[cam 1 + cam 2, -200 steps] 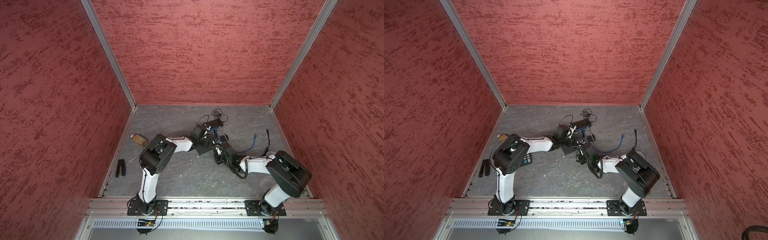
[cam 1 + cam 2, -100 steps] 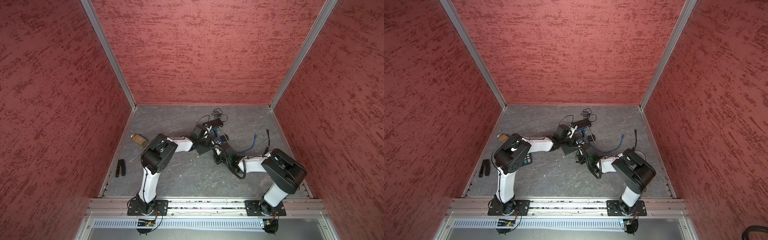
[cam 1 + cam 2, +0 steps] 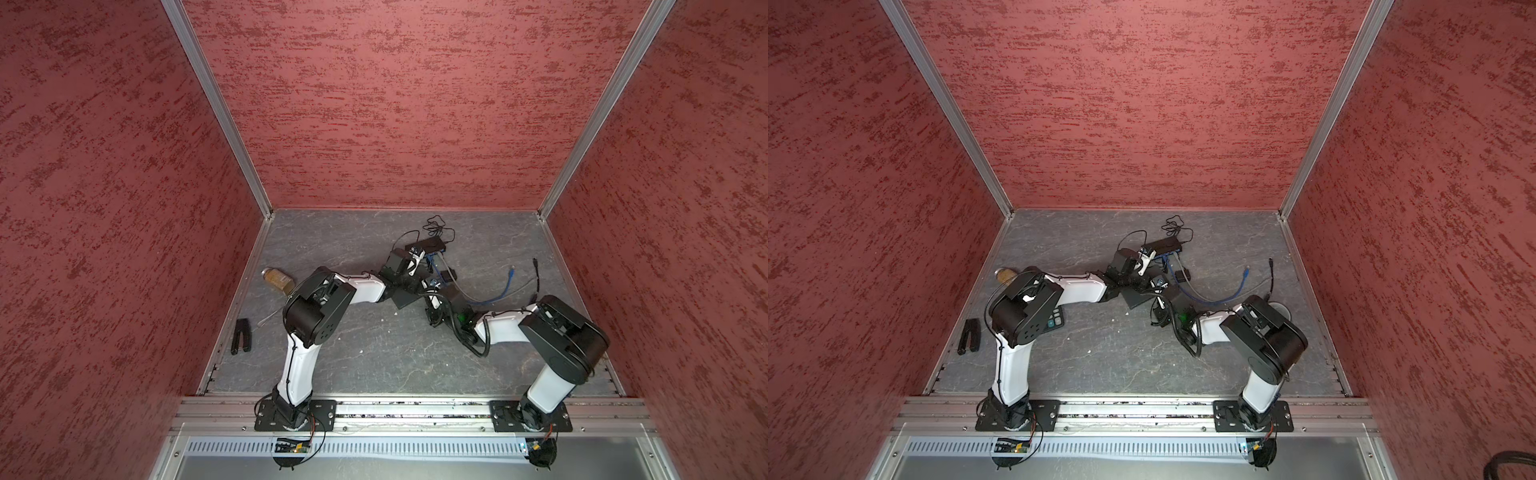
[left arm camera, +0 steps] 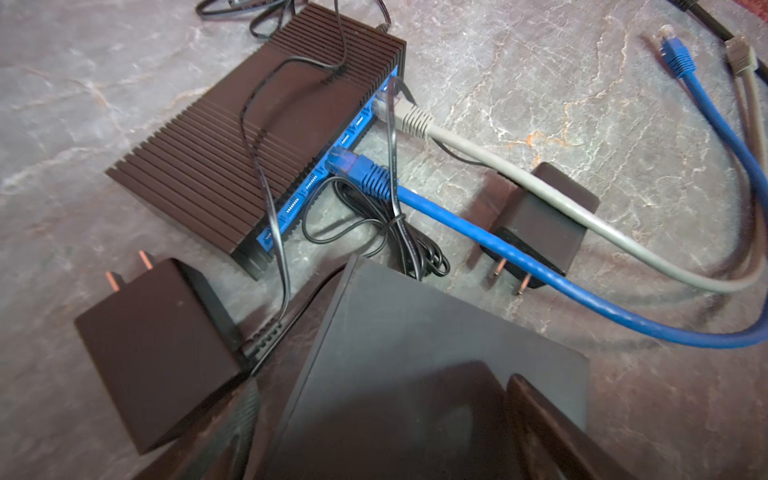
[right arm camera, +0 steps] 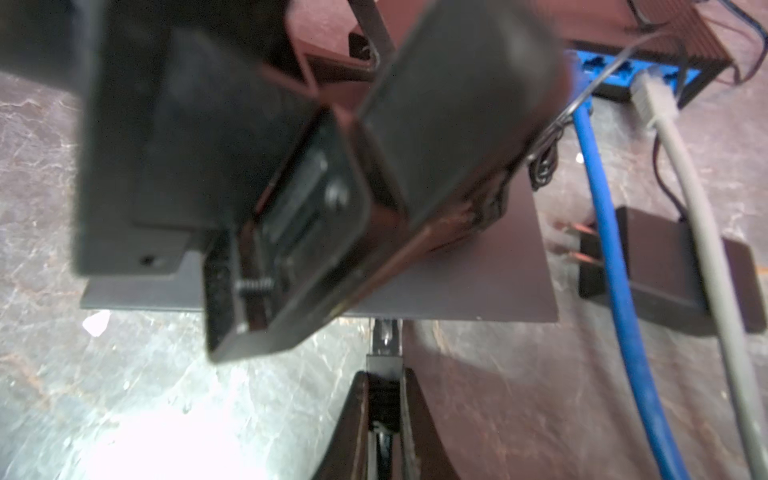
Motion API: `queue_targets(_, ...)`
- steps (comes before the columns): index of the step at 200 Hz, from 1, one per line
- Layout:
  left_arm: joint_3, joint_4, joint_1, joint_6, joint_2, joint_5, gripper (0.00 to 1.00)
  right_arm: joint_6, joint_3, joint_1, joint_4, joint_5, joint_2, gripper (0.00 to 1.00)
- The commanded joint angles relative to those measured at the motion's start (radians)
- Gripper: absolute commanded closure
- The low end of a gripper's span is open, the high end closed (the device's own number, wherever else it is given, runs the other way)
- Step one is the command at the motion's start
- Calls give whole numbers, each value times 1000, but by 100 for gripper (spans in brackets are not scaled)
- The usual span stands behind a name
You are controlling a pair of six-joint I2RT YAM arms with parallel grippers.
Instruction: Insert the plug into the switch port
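Note:
The right gripper [image 5: 384,384] is shut on a small black plug [image 5: 384,365]. The plug's metal tip points at the near edge of a flat black box [image 5: 478,291] and stands just short of it. My left gripper [image 4: 386,399] hovers at that box [image 4: 415,324] with its jaws wide. One finger [image 4: 237,419] stands beside the box's edge, and the other lies over its top. Beyond it sits the ribbed black switch [image 4: 257,145] [image 3: 428,244] with a row of blue ports. A blue plug [image 4: 357,170] and a grey plug [image 4: 411,118] are seated in two of those ports.
Two black power adapters [image 4: 158,353] [image 4: 536,224] and thin black cord lie around the box. Loose blue and grey cable ends [image 4: 675,54] trail off to one side. A jar [image 3: 276,278] and a black tool [image 3: 242,340] lie by the left wall. Red walls close in three sides.
The right arm's elbow has shifted slightly leftward. Both grippers stay in nearly the same place by the flat black box.

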Motion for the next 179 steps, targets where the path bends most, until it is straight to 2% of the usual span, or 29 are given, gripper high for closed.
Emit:
queue_targets(1,-37,-156,-55,17,61,112,8,-30,99,-3,211,-12,11,92)
queue_targets(77,-34,-152,-69,26,67,136,9,-26,141,-3,191,-1,29,90)
queue_targets(122,-33,-150,-72,27,70,140,9,-16,127,-4,179,25,26,86)
queue_targets(179,-18,-167,-63,11,68,139,8,-31,98,-4,124,26,-11,71)
